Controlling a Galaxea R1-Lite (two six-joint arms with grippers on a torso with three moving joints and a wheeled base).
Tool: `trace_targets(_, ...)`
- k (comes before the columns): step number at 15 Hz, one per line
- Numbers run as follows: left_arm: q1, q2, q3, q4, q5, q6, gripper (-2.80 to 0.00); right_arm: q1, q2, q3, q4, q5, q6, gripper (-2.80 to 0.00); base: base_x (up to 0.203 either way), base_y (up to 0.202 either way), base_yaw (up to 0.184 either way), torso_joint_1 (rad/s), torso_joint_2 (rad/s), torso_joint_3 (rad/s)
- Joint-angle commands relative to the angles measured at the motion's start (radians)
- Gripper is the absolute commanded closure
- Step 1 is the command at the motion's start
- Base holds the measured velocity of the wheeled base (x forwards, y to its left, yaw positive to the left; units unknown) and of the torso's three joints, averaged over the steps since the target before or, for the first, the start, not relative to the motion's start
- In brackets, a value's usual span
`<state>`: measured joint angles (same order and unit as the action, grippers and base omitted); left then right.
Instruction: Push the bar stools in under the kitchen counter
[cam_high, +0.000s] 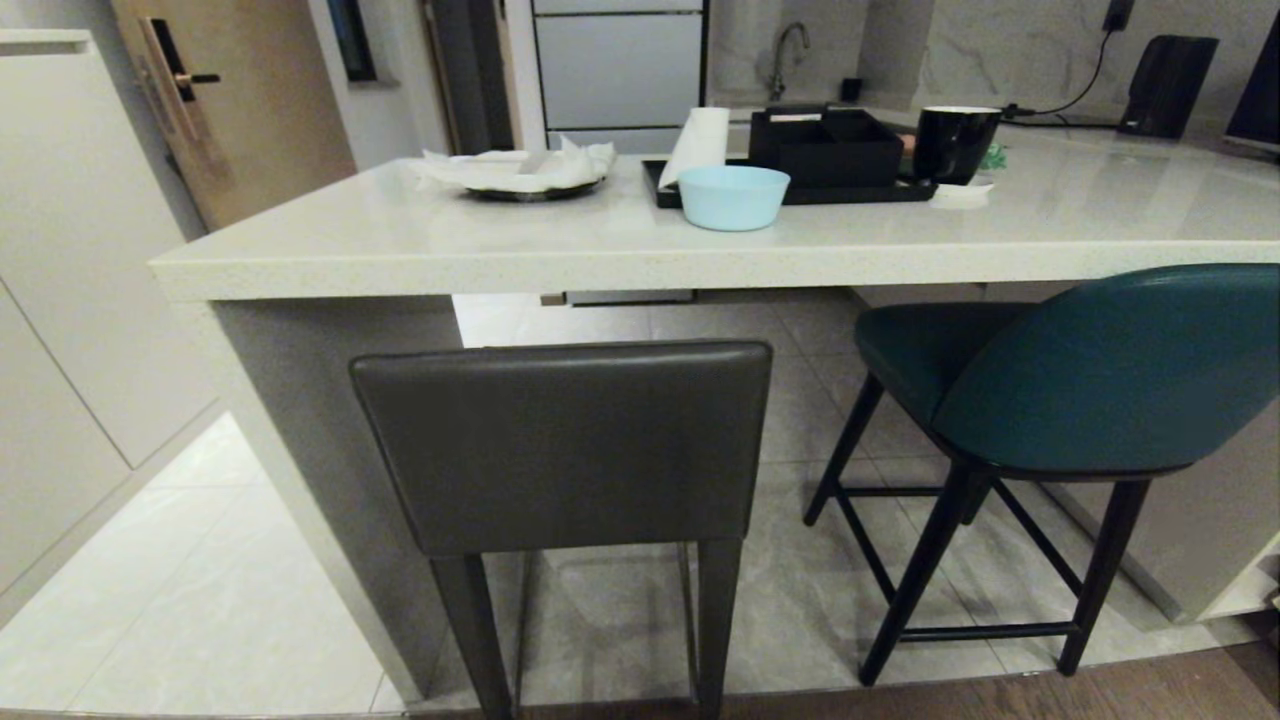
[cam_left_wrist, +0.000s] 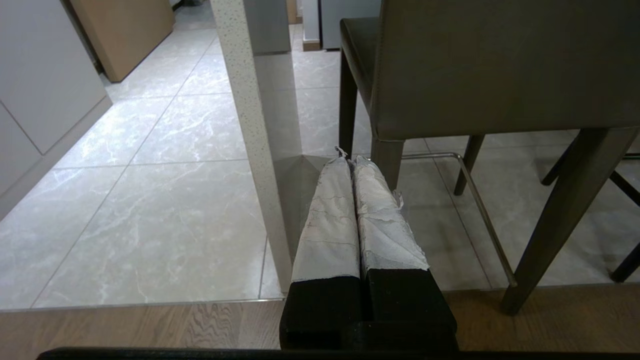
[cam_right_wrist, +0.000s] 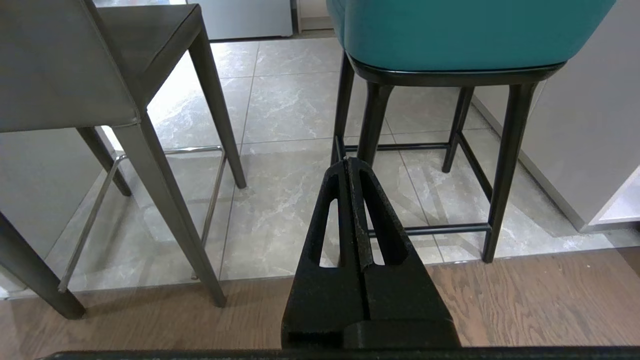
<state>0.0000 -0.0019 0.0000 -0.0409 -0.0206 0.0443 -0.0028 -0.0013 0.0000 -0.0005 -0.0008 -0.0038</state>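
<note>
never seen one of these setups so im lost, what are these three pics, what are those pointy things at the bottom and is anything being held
It is a wheeled robot with two arms. The wide picture comes from its head camera, facing a kitchen counter with a light blue bowl, a black tray and a black mug on top. Neither arm shows there. The other two pictures come from cameras on its wrists. The pointy things are its pincers: the left pincer, with pale wrapped fingers, faces the grey stool; the right pincer, plain black, faces the teal stool. Both are shut and hold nothing.
</note>
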Motion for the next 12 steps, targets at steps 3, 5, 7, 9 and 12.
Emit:
trace_targets(3, 0.0, 0.002, 0.02, -0.001, -0.001, 0.0, 0.0, 0.001, 0.001, 0.0, 0.0, 0.0, -0.001, 0.0, 0.0, 0.0, 0.0, 0.054, -0.15, -0.112)
trace_targets(5, 0.0, 0.002, 0.019, -0.001, -0.001, 0.0, 0.0, 0.0, 0.001, 0.0, 0.0, 0.001, 0.0, 0.0, 0.0, 0.0, 0.0, 0.135, -0.39, -0.258)
trace_targets(7, 0.0, 0.002, 0.019, -0.001, -0.001, 0.0, 0.0, 0.0, 0.001, 0.0, 0.0, -0.001, -0.001, 0.0, 0.0, 0.0, 0.0, 0.161, -0.44, -0.283)
trace_targets(9, 0.0, 0.002, 0.02, -0.001, -0.001, 0.0, 0.0, 0.001, 0.001, 0.0, -0.001, 0.001, -0.001, 0.0, 0.0, 0.0, 0.0, 0.175, -0.46, -0.286)
trace_targets(12, 0.0, 0.002, 0.02, -0.001, -0.001, 0.0, 0.0, 0.0, 0.001, 0.0, -0.001, -0.001, -0.001, 0.0, 0.0, 0.0, 0.0, 0.186, -0.47, -0.278)
